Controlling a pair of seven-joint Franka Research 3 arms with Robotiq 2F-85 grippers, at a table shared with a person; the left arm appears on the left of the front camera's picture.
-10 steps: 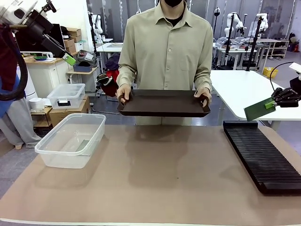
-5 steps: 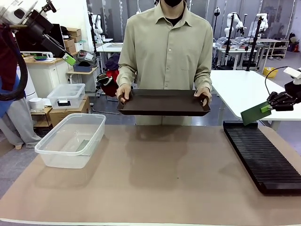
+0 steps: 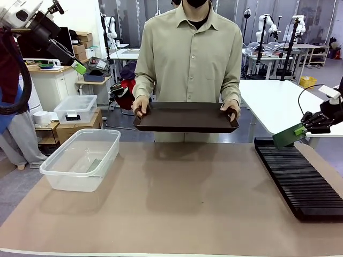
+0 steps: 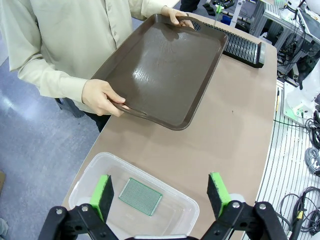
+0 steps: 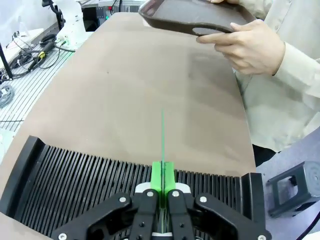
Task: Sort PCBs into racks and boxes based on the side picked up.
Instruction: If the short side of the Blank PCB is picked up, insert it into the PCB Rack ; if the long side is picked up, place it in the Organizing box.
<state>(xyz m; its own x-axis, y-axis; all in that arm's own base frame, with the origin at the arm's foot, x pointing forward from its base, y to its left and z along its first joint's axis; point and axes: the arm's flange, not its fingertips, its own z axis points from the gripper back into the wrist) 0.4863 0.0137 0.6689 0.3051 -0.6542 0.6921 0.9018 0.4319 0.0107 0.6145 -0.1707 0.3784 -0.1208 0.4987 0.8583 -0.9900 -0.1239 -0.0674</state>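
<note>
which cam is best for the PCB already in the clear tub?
Left wrist view: it looks down at an angle on the PCB lying flat on the tub floor. In the front view it's a faint sliver through the tub wall.

My pads (image 5: 162, 176) are bright green, rubbery and matt. The tray (image 4: 165, 70) is dark brown with a glossy sheen; the tub (image 3: 80, 159) is clear, smooth plastic. The rack (image 5: 90, 185) is matt black, ribbed plastic.
</note>
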